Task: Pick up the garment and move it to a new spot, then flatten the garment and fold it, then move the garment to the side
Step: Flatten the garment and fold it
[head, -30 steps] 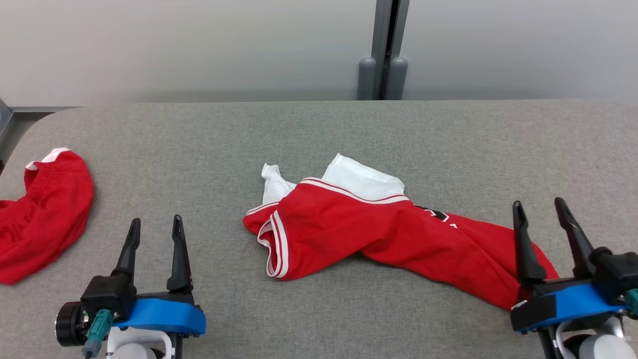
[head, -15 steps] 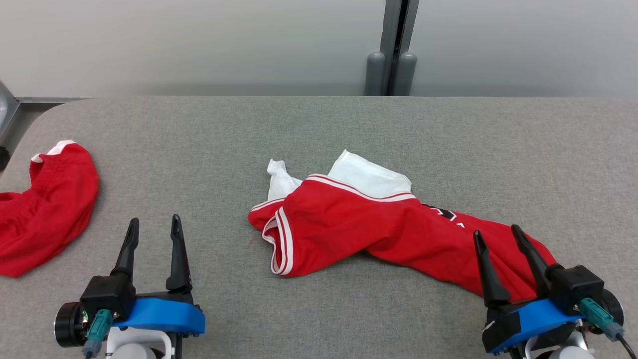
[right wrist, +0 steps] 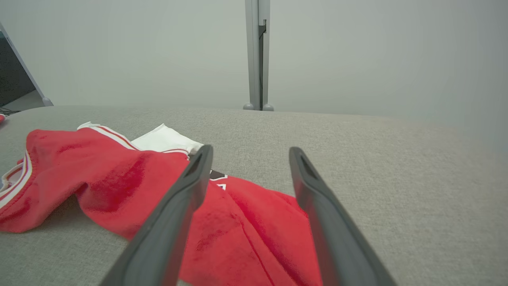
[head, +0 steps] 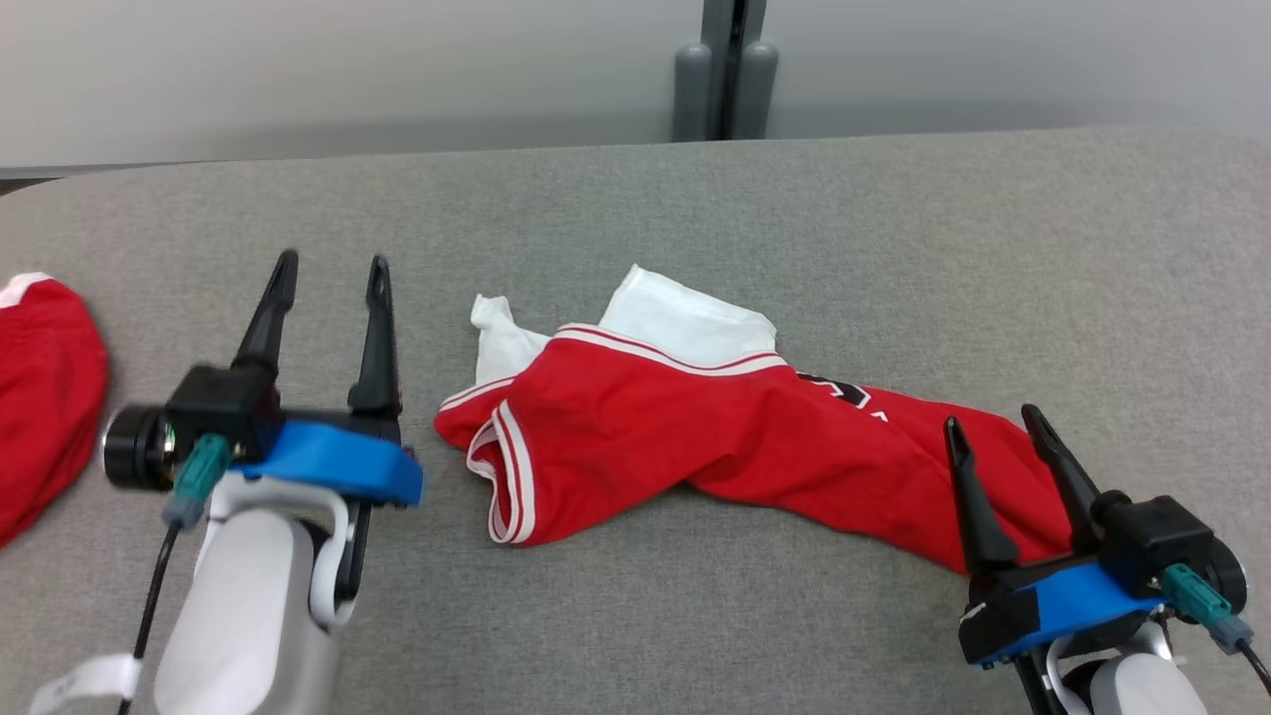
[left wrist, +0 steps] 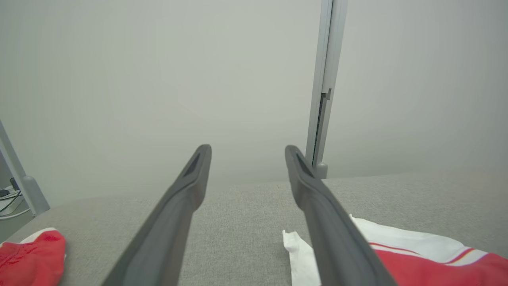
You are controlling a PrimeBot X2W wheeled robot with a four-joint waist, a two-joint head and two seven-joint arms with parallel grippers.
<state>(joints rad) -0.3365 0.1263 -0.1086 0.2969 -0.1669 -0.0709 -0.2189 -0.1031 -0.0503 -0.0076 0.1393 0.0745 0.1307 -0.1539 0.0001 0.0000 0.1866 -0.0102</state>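
In the head view, the garment point(head: 715, 437), red with white trim and a white inner side showing at its far edge, lies crumpled on the grey surface point(head: 894, 228). It stretches from the middle toward the near right. The left tool point(head: 333, 260) stands just left of the garment's white-trimmed end, spread wide with nothing in it. The right tool point(head: 991, 417) is at the garment's right end. It is equally wide open and grips nothing, and its tips overlap the red cloth in this view. A second red cloth point(head: 45, 397) lies at the left edge, well apart from the garment. A grey post point(head: 725, 70) rises behind the far edge.

In the left wrist view, the two fingers point(left wrist: 174, 222) stand wide apart with bare surface between them. The garment's white corner shows just right of the right finger, and the second red cloth sits at the lower left.

In the right wrist view, the fingers point(right wrist: 174, 222) are spread wide over the garment's end, with red cloth low between them and grey surface beyond. From this angle it is hard to judge whether the tips touch the fabric. The rest of the garment runs off to the left.
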